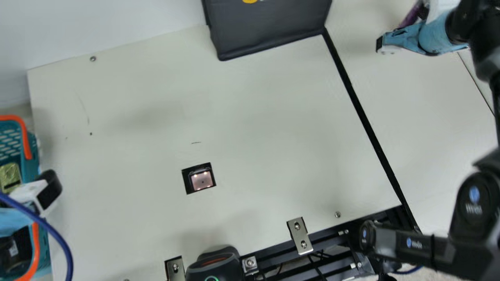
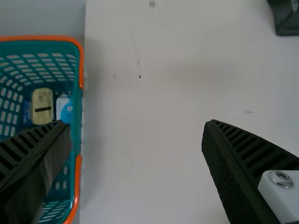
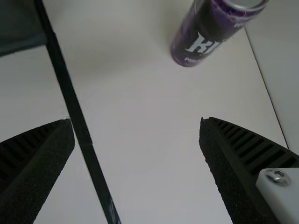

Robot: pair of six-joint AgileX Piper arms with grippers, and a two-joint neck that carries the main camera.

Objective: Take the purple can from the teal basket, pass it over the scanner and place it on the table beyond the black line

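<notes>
Open right hand [image 1: 399,31], purple can [image 3: 203,39] beyond fingertips.

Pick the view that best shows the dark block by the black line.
Main view: a broad face of the dark block and two corners, cut at the top edge. Left wrist view has one corner, upper right; right wrist view one corner, upper left.

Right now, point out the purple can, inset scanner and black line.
Purple can [image 3: 210,31]: right wrist view, its side.
Scanner [image 1: 202,180]: main view, its lit window.
Black line [image 1: 363,117]: main view, its middle stretch.
</notes>
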